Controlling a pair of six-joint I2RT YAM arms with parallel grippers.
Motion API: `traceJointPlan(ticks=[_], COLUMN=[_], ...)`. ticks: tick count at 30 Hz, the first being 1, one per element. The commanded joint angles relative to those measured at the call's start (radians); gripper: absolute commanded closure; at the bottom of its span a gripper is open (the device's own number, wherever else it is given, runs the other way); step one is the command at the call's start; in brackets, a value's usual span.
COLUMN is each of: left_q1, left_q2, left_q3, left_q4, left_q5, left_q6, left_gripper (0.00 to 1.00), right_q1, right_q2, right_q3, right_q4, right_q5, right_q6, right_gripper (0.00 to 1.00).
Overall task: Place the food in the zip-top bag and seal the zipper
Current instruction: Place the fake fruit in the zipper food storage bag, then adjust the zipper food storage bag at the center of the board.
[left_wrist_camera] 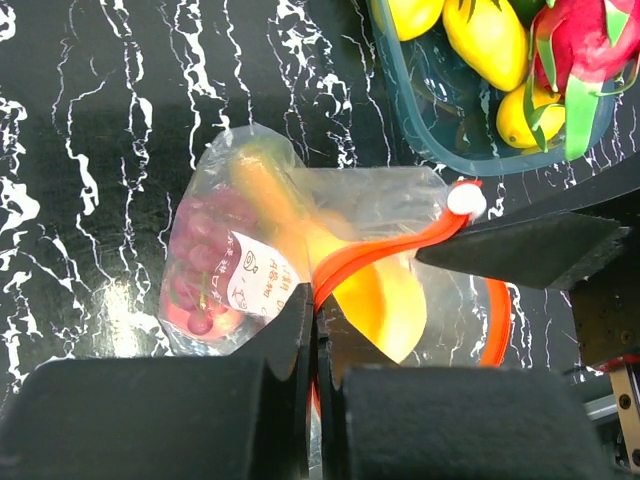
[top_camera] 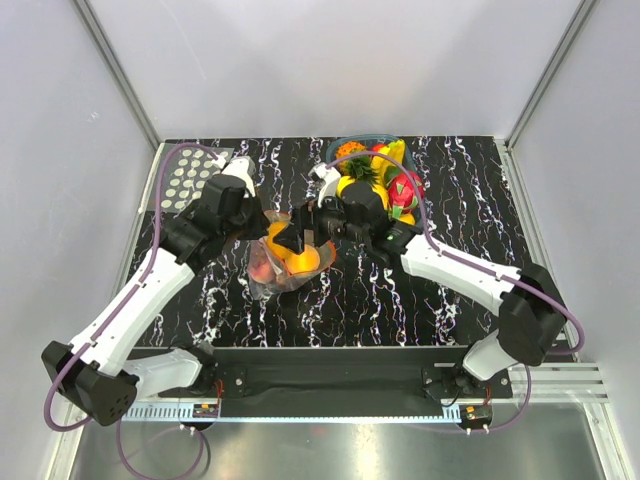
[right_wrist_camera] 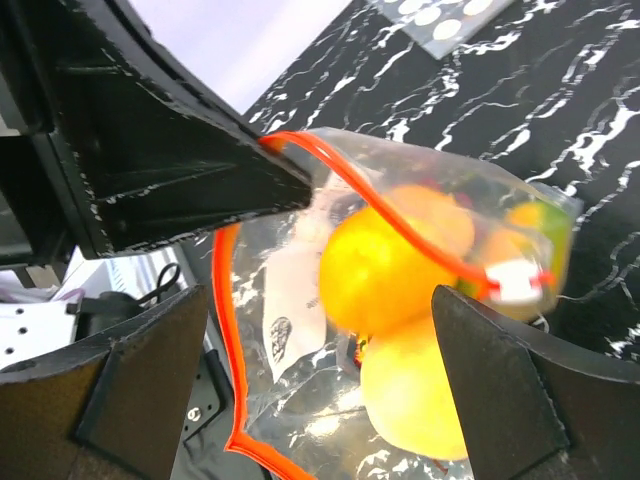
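Bag (left_wrist_camera: 375,195): clear crinkled film, round glossy fruits (right_wrist_camera: 385,270) inside.
Left gripper (left_wrist_camera: 315,305): pinched on the red-orange zipper (left_wrist_camera: 390,245).
Right gripper (right_wrist_camera: 320,300): stood wide.
Tray (left_wrist_camera: 410,115): teal, 1 o'clock of the bag.

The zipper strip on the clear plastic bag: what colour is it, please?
Red-orange zipper strip, clearest in left wrist view.

Bag (left_wrist_camera: 400,195): thin clear plastic, crinkled, glossy glare. Zipper (left_wrist_camera: 385,250): smooth red-orange plastic strip. Label (left_wrist_camera: 262,285) inside bag: white, paper-like, printed. Fruit (right_wrist_camera: 385,270) in bag: smooth yellow-orange skin, soft sheen. Tray (left_wrist_camera: 445,125), far right: translucent teal plastic, glossy. Table (top_camera: 370,300): black with white marble-like veins, polished, reflecting light. Right gripper (right_wrist_camera: 320,300) fingers (right_wrist_camera: 130,390): matt black, grainy, pale scuffs along edges.
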Motion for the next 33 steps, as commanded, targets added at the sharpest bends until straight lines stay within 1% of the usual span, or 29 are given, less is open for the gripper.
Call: traceJointPlan(ticks=[1, 3, 4, 6, 7, 9, 10, 11, 14, 18, 23, 26, 27, 30, 31, 32, 33], left_q1=[0.014, 0.019, 0.02, 0.022, 0.023, 0.028, 0.027, 0.028, 0.028, 0.03, 0.03, 0.03, 0.03, 0.03, 0.031, 0.03, 0.03], left_q2=[-0.034, -0.032, -0.034, -0.034, -0.034, -0.032, -0.032, -0.035, -0.038, -0.043, -0.051, -0.058, -0.058, -0.063, -0.063, -0.063, -0.06], left_q3=[0.041, 0.041, 0.038, 0.038, 0.035, 0.035, 0.035, 0.033, 0.033, 0.031, 0.028, 0.027, 0.027, 0.025, 0.025, 0.024, 0.025], left_q4=[0.026, 0.026, 0.027, 0.027, 0.029, 0.029, 0.029, 0.029, 0.03, 0.033, 0.032, 0.029, 0.029, 0.023, 0.021, 0.021, 0.023], left_q5=[0.018, 0.023, 0.024, 0.026, 0.026, 0.029, 0.029, 0.029, 0.029, 0.032, 0.036, 0.036, 0.038, 0.046, 0.053, 0.061, 0.07], left_q6=[0.007, 0.009, 0.012, 0.013, 0.013, 0.015, 0.015, 0.015, 0.016, 0.015, 0.018, 0.016, 0.016, 0.021, 0.026, 0.029, 0.035], left_gripper=[1.0, 1.0, 1.0, 1.0, 1.0, 1.0, 1.0, 1.0, 1.0, 1.0, 1.0, 1.0, 1.0, 1.0, 1.0, 1.0, 1.0], right_q1=[0.012, 0.02, 0.02, 0.022, 0.021, 0.021, 0.021, 0.023, 0.021, 0.021, 0.025, 0.026, 0.029, 0.038, 0.041, 0.044, 0.051], right_q2=[-0.079, -0.1, -0.126, -0.157, -0.188, -0.225, -0.232, -0.237, -0.237, -0.226, -0.154, -0.098, -0.084, -0.056, -0.061, -0.071, -0.097], right_q3=[-0.001, 0.009, 0.015, 0.013, 0.01, 0.012, 0.012, 0.012, 0.004, -0.043, -0.051, -0.025, -0.017, -0.002, 0.004, 0.006, 0.007], right_q4=[0.032, -0.031, -0.056, -0.111, -0.148, -0.238, -0.272, -0.334, -0.427, -0.429, -0.415, -0.444, -0.446, -0.452, -0.456, -0.467, -0.472], right_q5=[0.065, 0.076, 0.082, 0.085, 0.103, 0.132, 0.17, 0.183, 0.208, 0.24, 0.254, 0.28, 0.281, 0.271, 0.283, 0.287, 0.289], right_q6=[-0.004, -0.009, -0.01, -0.013, -0.013, -0.01, -0.007, -0.004, 0.02, 0.053, 0.079, 0.105, 0.116, 0.133, 0.137, 0.145, 0.149], right_gripper=[0.01, 0.04, 0.08, 0.14, 0.19, 0.23, 0.25, 0.3, 0.34, 0.36, 0.38, 0.44, 0.48, 0.7, 0.79, 0.96, 1.0])
